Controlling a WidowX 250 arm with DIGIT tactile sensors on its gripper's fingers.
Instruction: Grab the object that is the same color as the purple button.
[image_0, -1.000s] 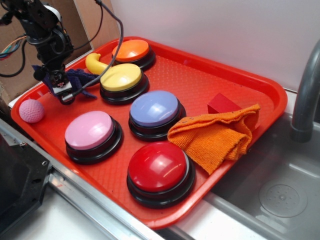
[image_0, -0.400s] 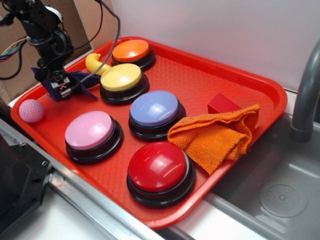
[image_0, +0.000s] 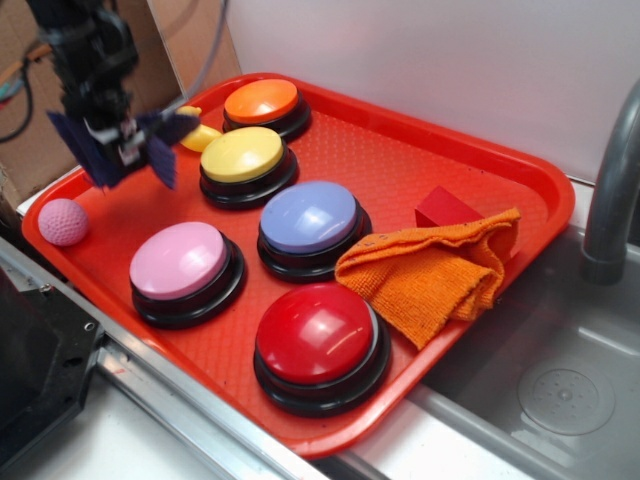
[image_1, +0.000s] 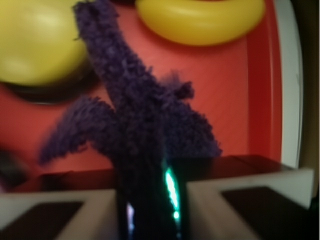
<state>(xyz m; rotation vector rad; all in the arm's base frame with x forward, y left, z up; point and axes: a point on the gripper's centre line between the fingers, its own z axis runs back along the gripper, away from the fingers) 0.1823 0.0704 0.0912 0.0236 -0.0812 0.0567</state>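
My gripper (image_0: 122, 148) is shut on the small dark purple knitted cloth (image_0: 160, 140) and holds it in the air above the far left of the red tray (image_0: 430, 170). The cloth's pointed corners hang out on both sides of the jaws. In the wrist view the cloth (image_1: 145, 115) is pinched between my closed jaws, with the tray floor below it. The purple button (image_0: 309, 217), a lavender-blue dome on a black base, stands in the middle of the tray, to the right of my gripper.
Yellow (image_0: 241, 155), orange (image_0: 262, 101), pink (image_0: 179, 260) and red (image_0: 318, 333) buttons stand on the tray. A yellow banana toy (image_0: 200, 136), a pink ball (image_0: 62, 221), an orange cloth (image_0: 432, 274) and a red block (image_0: 444, 209) lie there too. A sink (image_0: 560, 390) is at right.
My gripper has risen from the tray floor with the purple cloth in it. The cloth has left the tray and now hangs in the air.
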